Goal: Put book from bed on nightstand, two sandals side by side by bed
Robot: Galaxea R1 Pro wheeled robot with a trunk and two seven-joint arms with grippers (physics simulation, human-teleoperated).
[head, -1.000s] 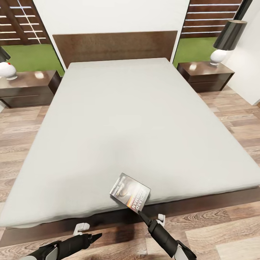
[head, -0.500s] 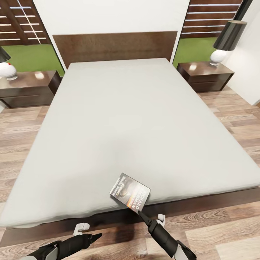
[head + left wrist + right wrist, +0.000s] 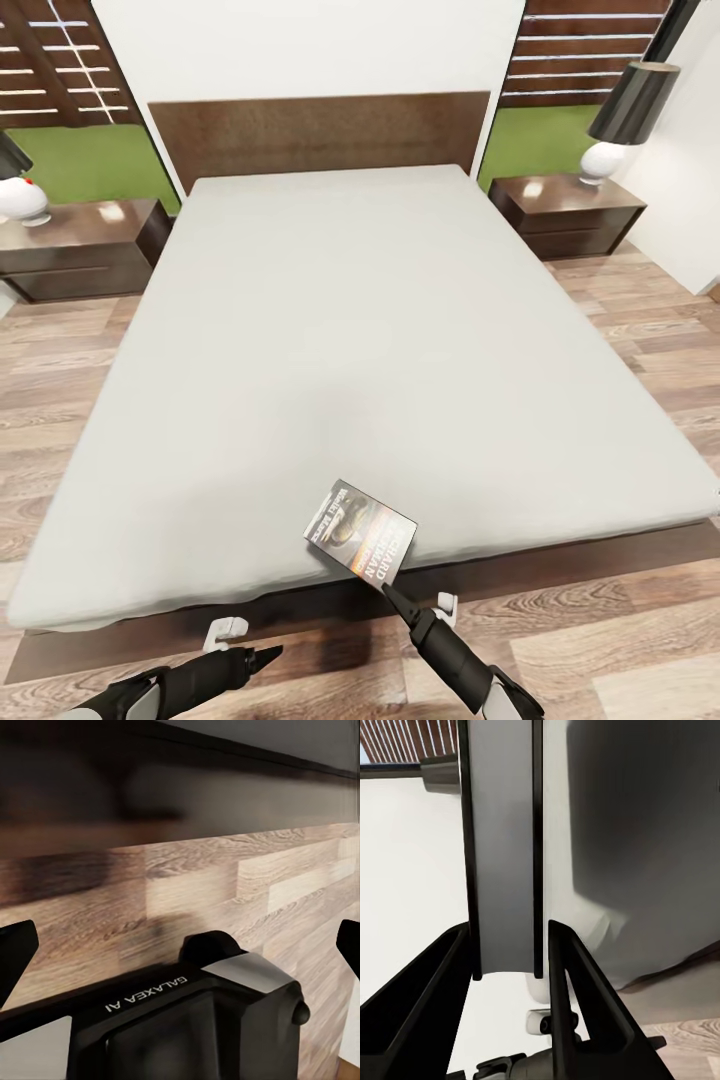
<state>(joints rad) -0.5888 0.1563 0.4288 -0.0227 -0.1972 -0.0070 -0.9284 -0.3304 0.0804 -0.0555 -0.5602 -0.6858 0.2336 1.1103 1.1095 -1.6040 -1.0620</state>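
The book [image 3: 360, 528], dark-covered with an orange band, hangs tilted just over the near edge of the bed [image 3: 350, 300]. My right gripper [image 3: 385, 588] is shut on its lower corner. In the right wrist view the book [image 3: 502, 847] stands edge-on between the two black fingers [image 3: 435, 975]. My left gripper [image 3: 268, 655] hovers low over the wood floor in front of the bed's foot, and its fingers [image 3: 15, 952] are spread wide with nothing between them. The sandals are out of view.
A dark nightstand [image 3: 80, 245] stands at the bed's left and another nightstand [image 3: 570, 210] at its right, each carrying a lamp [image 3: 625, 115]. Wood-plank floor [image 3: 620, 640] runs along both sides and the foot of the bed. A white wall closes the right side.
The whole picture of the room has shifted slightly, so the camera moved. The book stays in my right gripper at the same spot in the picture, and the left arm holds its pose.
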